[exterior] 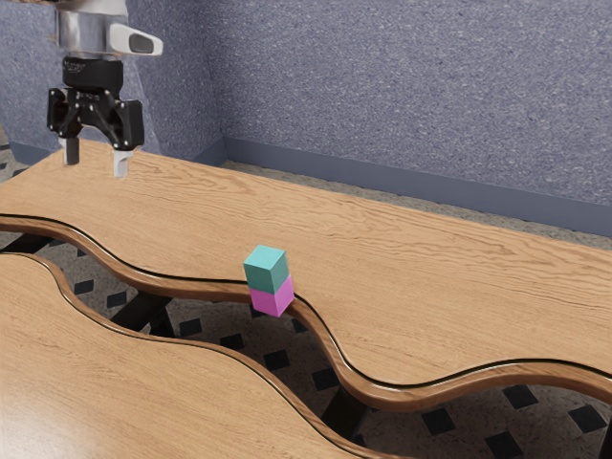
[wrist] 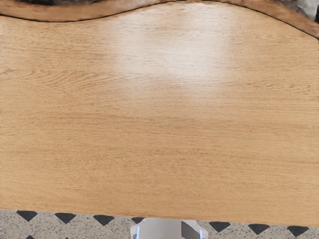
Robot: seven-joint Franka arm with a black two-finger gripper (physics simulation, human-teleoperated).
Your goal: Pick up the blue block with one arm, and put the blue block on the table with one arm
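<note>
Gripper (exterior: 96, 159) high at the exterior view's left, above the surface (exterior: 430, 277), well apart from the blocks. Jaws released, fingers pointing down with a clear gap between them. Arm (exterior: 86, 33) comes in from the top left corner.

Blue block (exterior: 267, 273), teal-looking, sits on top of the pink block (exterior: 273, 298), touching it. Pink block is on the surface, right by its wavy edge; can't tell if it overhangs. The two look slightly twisted relative to each other. So blue block is up on pink block, not down on the surface.

Second table (exterior: 115, 382), also wavy-edged, at the exterior view's lower left, with a gap between. Dark supports (exterior: 346, 411) and patterned floor (wrist: 89, 230) in that gap. Speckled blue-grey wall (exterior: 411, 96) behind.

Wrist view: wood grain with a pale glare, wavy edge on one side, straight edge opposite, floor past both. Grey-white thing (wrist: 162, 229) beyond the straight edge, can't tell what.
</note>
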